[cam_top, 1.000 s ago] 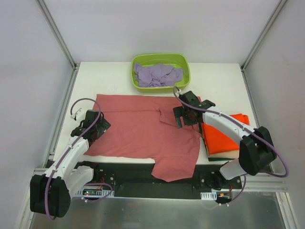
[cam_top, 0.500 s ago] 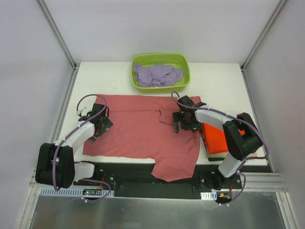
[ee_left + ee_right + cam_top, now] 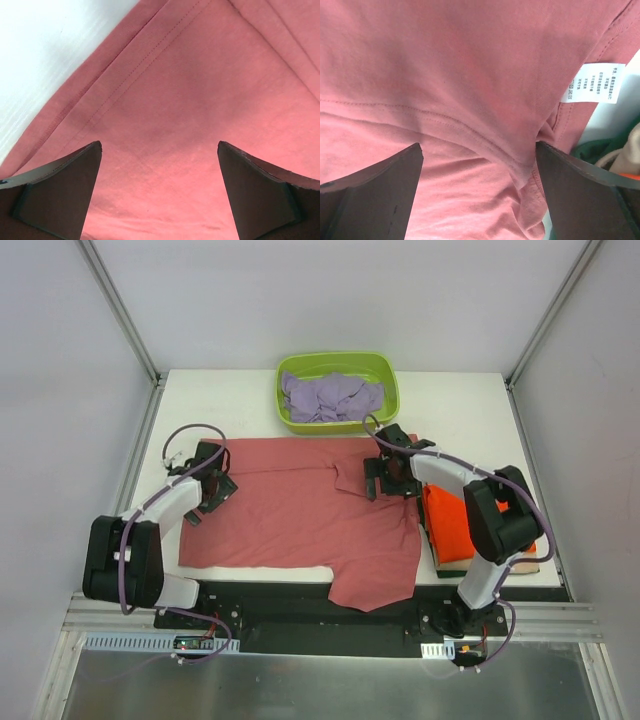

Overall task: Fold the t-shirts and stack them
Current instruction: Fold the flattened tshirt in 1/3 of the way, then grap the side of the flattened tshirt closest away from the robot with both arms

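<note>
Both grippers have shifted since a second ago: my left gripper (image 3: pixel 212 488) has moved farther along the left edge of the salmon-red t-shirt (image 3: pixel 290 515), and my right gripper (image 3: pixel 386 478) has come down onto the bunched fold at its right side. That shirt lies spread across the middle of the surface (image 3: pixel 450 410), with one flap hanging over the near edge. On both wrist views I see the fingers standing apart with only red cloth between them, nothing clamped. A white care label (image 3: pixel 592 82) shows beside the right gripper. The orange t-shirt (image 3: pixel 450 525) lies folded just right of the red one, and the lavender t-shirt (image 3: pixel 325 398) is bunched in the lime-green tub (image 3: pixel 300 426) at the far edge.
</note>
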Motion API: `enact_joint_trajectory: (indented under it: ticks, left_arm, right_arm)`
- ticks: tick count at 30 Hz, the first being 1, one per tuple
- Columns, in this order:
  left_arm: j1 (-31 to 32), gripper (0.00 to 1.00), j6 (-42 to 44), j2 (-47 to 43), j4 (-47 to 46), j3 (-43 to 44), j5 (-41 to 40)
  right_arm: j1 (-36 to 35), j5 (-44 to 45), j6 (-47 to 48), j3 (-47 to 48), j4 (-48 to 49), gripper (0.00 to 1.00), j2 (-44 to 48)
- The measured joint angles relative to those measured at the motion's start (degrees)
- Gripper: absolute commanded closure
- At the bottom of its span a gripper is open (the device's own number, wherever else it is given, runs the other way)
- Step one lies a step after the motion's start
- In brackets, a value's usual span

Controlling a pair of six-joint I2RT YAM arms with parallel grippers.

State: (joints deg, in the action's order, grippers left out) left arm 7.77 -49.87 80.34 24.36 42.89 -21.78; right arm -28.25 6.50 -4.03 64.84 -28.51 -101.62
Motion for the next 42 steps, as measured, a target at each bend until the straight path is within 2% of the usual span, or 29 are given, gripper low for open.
enact_joint_trajectory:
  ticks: [4, 7, 10, 13, 20, 31, 35, 38, 40, 42]
  left_arm:
    - [0.0, 0.01, -0.5, -7.1, 2.4, -0.2, 0.0]
    - [0.0, 0.01, -2.9, -16.7, 5.5, -1.5, 0.0]
    - [0.0, 0.02, -6.4, -25.3, 9.6, -5.1, 0.4]
    - [0.1, 0.03, -9.7, -29.9, 13.8, -10.1, 1.8]
    - [3.5, 0.14, -16.2, -32.8, 21.1, -16.7, 5.4]
    - [3.9, 0.32, -22.2, -31.9, 22.1, -18.0, 4.7]
    - [3.9, 0.42, -23.3, -31.4, 22.4, -18.6, 4.2]
    - [3.9, 0.46, -24.2, -31.4, 22.6, -18.8, 3.3]
    - [3.9, 0.51, -24.6, -31.5, 22.7, -18.9, 3.0]
    - [3.9, 0.61, -24.9, -31.5, 22.8, -18.9, 2.2]
  right_arm:
    - [-0.9, 1.1, 1.7, -0.3, 0.0, 0.04, 2.6]
    - [-2.6, 2.4, 2.0, -3.3, 0.3, 0.04, 9.0]
    - [-4.2, 2.6, 2.0, -6.6, 0.7, 0.04, 15.0]
    - [-4.6, 2.3, 1.9, -8.5, 1.1, 0.04, 17.0]
    - [-4.6, 1.7, 2.0, -10.8, 1.8, 0.04, 17.0]
    - [-4.6, 1.6, 2.2, -12.2, 2.7, 0.04, 18.1]
    - [-4.6, 1.6, 2.2, -12.5, 2.9, 0.03, 18.6]
    - [-4.7, 1.6, 2.4, -13.2, 3.0, 0.03, 19.4]
    - [-5.0, 1.6, 2.6, -13.2, 3.0, 0.03, 19.7]
    - [-5.6, 1.6, 2.8, -13.2, 3.0, 0.02, 20.1]
